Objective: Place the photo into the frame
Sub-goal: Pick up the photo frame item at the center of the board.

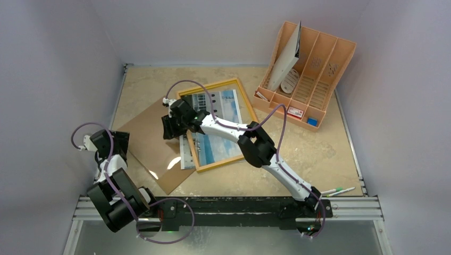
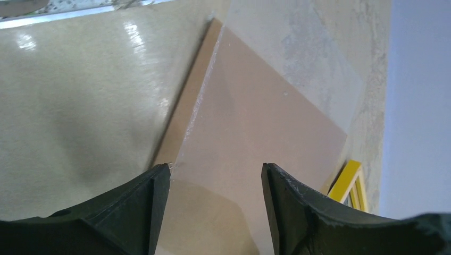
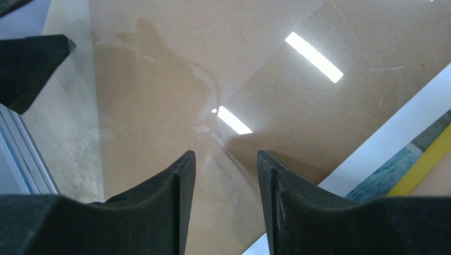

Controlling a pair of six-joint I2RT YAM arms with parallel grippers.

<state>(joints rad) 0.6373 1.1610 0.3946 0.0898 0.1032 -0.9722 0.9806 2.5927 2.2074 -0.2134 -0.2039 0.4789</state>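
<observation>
Right wrist: sheet [image 3: 159,106] over board [image 3: 298,32] lay under the right gripper's [image 3: 226,159] half-open, empty fingers [image 3: 170,196]; photo [image 3: 388,133] ran diagonally right of them

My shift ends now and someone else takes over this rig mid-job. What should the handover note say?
Left gripper: open and empty, low over the brown backing board and the clear sheet lying on it.
Right gripper: open and empty, above the board beside the photo's left edge.
Photo: face up under the yellow frame, skewed, with its near-left corner sticking out past the frame's left rail.
So far: the photo lies under the frame.
Left: square it up so it sits inside the rails.
</observation>
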